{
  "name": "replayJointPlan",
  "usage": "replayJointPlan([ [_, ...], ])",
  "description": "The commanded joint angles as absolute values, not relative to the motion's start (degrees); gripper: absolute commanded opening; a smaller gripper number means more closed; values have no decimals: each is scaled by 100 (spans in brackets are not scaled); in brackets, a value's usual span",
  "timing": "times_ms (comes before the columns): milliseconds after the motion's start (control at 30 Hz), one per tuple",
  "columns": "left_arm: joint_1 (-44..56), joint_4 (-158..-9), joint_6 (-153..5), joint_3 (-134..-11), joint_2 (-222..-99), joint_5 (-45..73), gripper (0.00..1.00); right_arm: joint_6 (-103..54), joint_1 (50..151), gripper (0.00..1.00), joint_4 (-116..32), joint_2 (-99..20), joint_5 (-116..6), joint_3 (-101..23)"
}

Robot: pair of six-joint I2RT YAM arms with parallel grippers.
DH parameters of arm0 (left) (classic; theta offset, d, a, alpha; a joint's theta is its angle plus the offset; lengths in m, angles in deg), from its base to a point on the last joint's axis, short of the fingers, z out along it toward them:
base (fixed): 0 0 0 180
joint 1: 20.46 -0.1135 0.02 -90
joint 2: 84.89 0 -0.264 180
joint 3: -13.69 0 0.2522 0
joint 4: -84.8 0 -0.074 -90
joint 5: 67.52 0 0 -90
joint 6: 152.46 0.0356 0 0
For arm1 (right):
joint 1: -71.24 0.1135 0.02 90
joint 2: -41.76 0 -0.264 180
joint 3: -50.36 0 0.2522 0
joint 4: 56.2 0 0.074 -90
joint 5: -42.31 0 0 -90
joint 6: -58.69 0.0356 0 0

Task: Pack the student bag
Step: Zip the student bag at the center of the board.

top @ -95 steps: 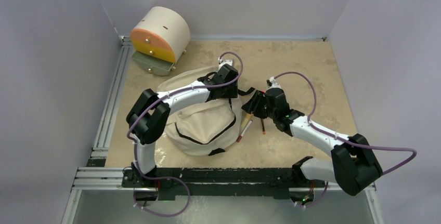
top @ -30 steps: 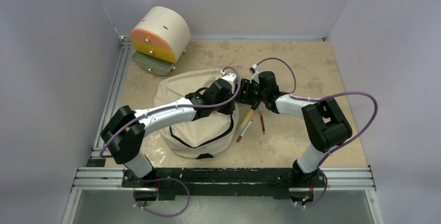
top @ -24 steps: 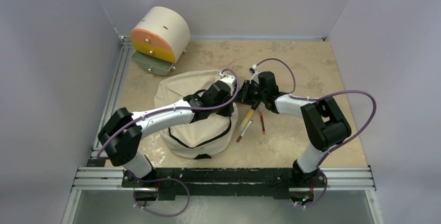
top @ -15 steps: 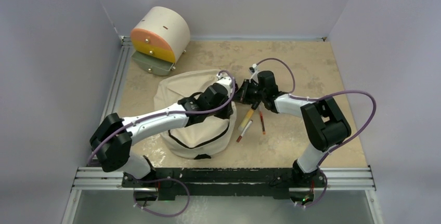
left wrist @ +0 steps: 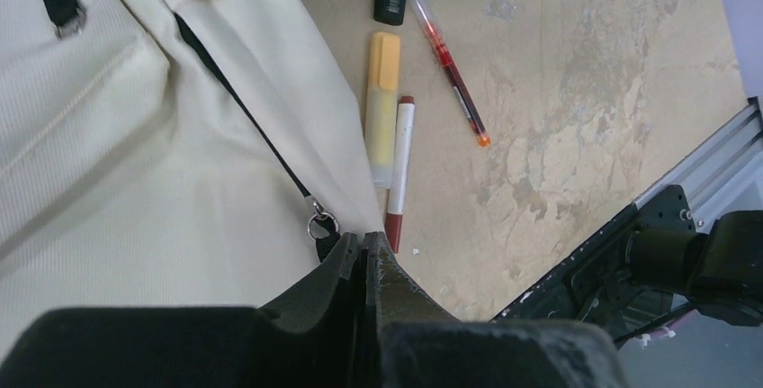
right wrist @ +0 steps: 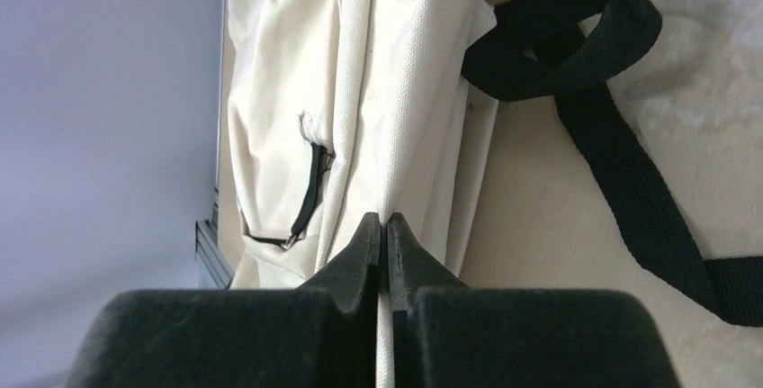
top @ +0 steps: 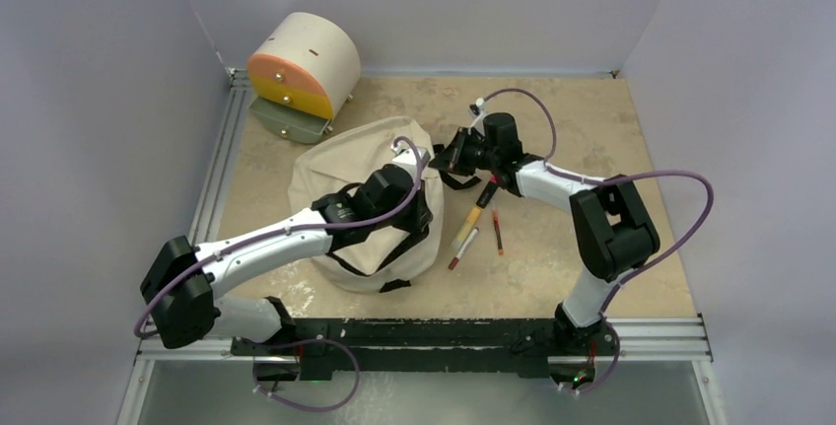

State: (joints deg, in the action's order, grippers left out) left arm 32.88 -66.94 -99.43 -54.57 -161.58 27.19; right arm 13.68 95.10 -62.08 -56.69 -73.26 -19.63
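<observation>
The student bag, cream with black zippers, stands mid-table and is pulled taut between both arms. My left gripper is at the bag's near right corner, shut; the black tab of the zipper pull runs in under its fingertips. My right gripper is at the bag's far right edge, shut on a fold of the bag's cream fabric. A black strap trails on the table beside it.
Right of the bag lie a yellow highlighter, a red-capped white marker, a red pen and a black marker. A cream-and-orange drawer unit stands at the back left. Metal rails line the left and near edges.
The right gripper has shut on the bag's fabric and drawn it back. The left arm has pulled toward the near side, and the bag's far side has risen.
</observation>
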Motion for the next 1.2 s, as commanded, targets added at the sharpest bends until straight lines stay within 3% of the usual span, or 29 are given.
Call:
replayJointPlan([
  [0,3397,-6438,-10095,-5400,-15732,2374,0,1163,9241,0,-6683,-5968,-6663,-2965],
  [333,3404,-6290,-10113,-5292,-15387,2458,0,701,9129,0,-6163,-6855,-6510,-4432],
  [400,3406,-6338,-10086,-5272,-15408,2527,0,568,9132,20,-5998,-6797,-6580,-4480],
  [500,3404,-6402,-10009,-5320,-15560,2625,0,525,9130,39,-5959,-6369,-6563,-4113],
  [700,3395,-6644,-9842,-5373,-15862,2731,0,520,9141,57,-5343,-5289,-6248,-3091],
  [900,3395,-6719,-9772,-5370,-15984,2733,0,1266,9453,63,-4737,-4002,-5911,-1966],
  [1167,3395,-6765,-9744,-5328,-15986,2714,0,2980,10532,60,-5048,-2886,-5343,-545],
])
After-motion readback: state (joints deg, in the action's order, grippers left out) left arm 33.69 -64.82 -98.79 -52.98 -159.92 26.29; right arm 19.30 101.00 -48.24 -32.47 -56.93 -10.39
